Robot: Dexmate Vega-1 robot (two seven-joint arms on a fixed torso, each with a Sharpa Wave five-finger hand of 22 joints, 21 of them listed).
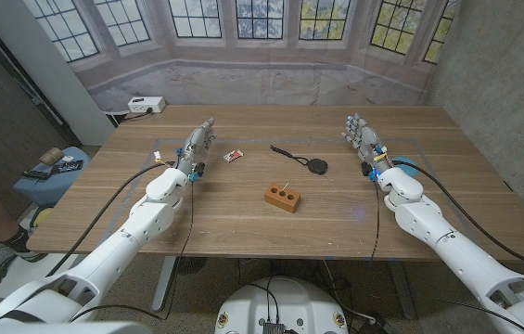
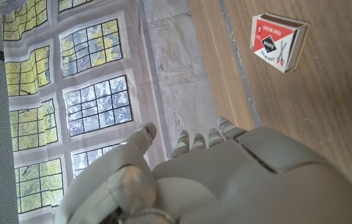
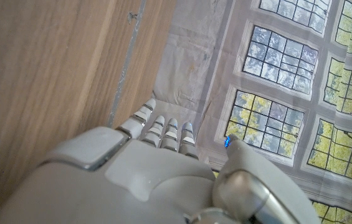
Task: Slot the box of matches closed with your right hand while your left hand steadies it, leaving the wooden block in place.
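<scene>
Red-labelled box of matches (image 1: 233, 157) lies just right of my left hand (image 1: 197, 148); wooden block (image 1: 283, 198) sits nearer. Right hand (image 1: 364, 138) waits, both hands' fingers extended, holding nothing.

The matchbox (image 2: 278, 42) carries the only print: in the left wrist view its red label holds a white band of dark lettering, too small and tilted to read, and beside it what may be a pair of crossed matches or scissors. In the head view the label is only a red speck.
</scene>
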